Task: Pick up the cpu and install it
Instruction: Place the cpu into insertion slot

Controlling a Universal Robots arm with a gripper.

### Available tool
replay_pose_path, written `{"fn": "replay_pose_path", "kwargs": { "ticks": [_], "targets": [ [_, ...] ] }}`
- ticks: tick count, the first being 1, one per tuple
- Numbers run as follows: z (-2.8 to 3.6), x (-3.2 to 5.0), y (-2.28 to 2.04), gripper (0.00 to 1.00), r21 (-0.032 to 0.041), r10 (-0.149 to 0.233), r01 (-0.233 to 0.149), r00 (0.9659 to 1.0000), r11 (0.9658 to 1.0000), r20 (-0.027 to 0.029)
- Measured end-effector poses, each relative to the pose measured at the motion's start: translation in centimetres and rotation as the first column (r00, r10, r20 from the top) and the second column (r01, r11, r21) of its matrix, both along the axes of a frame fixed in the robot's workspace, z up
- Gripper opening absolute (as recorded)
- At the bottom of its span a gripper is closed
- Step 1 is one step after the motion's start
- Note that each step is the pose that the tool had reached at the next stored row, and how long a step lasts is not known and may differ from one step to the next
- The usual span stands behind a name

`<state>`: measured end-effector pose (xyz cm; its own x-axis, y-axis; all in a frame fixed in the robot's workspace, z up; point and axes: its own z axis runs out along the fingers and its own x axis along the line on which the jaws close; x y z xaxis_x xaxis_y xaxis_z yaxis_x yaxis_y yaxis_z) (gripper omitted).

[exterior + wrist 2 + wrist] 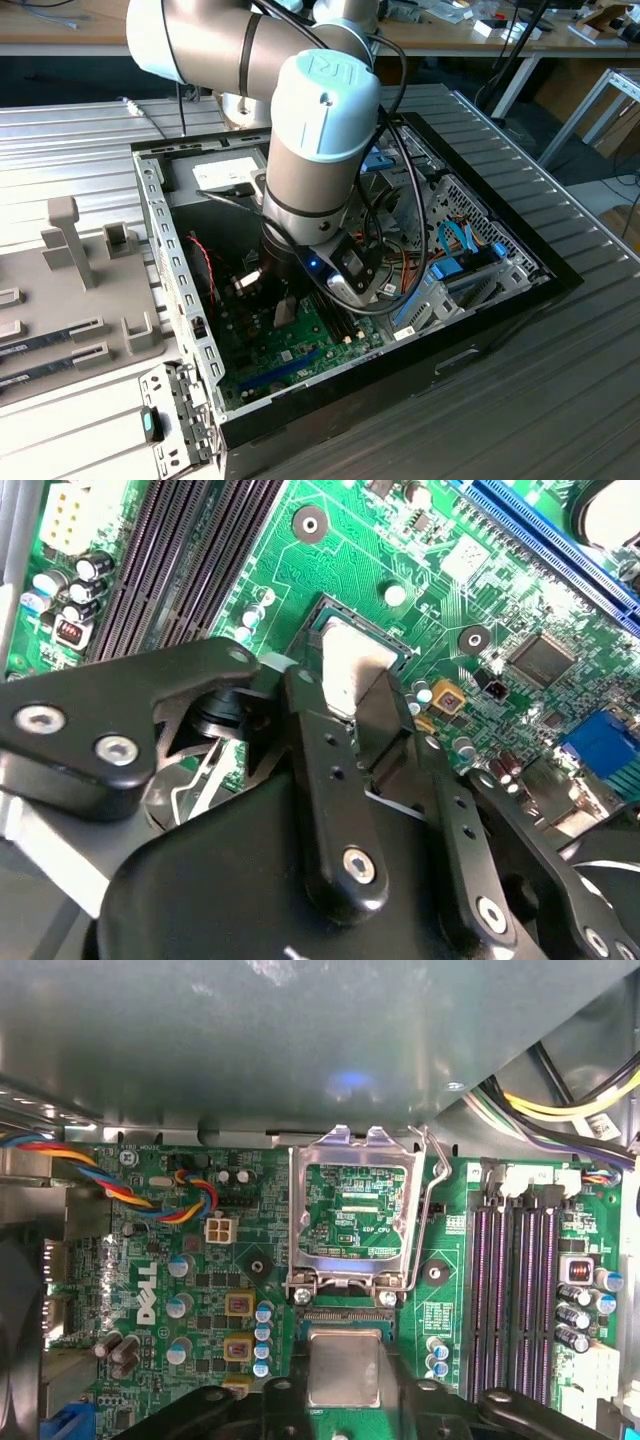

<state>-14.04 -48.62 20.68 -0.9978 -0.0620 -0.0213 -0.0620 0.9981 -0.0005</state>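
Note:
The cpu (352,660), a small silver-topped square chip, sits between my black fingers (318,742) in both wrist views. My gripper (350,688) is shut on the cpu (345,1362) and holds it right at the dark socket (345,1317) on the green motherboard (190,1290). I cannot tell whether the chip rests in the socket or hangs just above it. The hinged metal socket frame (350,1210) stands swung open beside the socket, with its wire lever (432,1210) raised. In the exterior view my gripper (285,308) reaches deep into the open computer case (160,250).
Black memory slots (515,1290) run beside the socket. Coloured cables (150,1195) and yellow power wires (570,1110) lie near the board. The case wall (300,1050) rises close behind the frame. On the exterior view's left a grey fixture tray (90,300) holds memory sticks (50,340).

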Motion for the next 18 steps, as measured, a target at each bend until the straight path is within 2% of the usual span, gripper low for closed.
{"fn": "replay_pose_path", "kwargs": {
  "ticks": [1, 2, 3, 4, 5, 18],
  "targets": [
    [0.0, 0.0, 0.02, 0.47, 0.0, 0.0, 0.0, 1.0, 1.0, 0.0001],
    [-0.01, 0.0, 0.02, 0.47, -0.0018, 0.0, 0.0, 1.0, 1.0, 0.0],
    [0.0, -0.01, 0.03, 0.47, -0.0134, 0.0, 0.0, 1.0, 0.9999, 0.0],
    [0.0, -0.01, 0.02, 0.47, -0.0281, 0.0, 0.0, 1.0, 0.9996, 0.0],
    [-0.01, 0.0, 0.02, 0.47, -0.0371, 0.0, 0.0, 1.0, 0.9993, 0.0],
    [-0.25, 0.01, 0.1, 0.47, -0.0381, 0.0, 0.0, 1.0, 0.9993, -0.0001]
  ]
}}
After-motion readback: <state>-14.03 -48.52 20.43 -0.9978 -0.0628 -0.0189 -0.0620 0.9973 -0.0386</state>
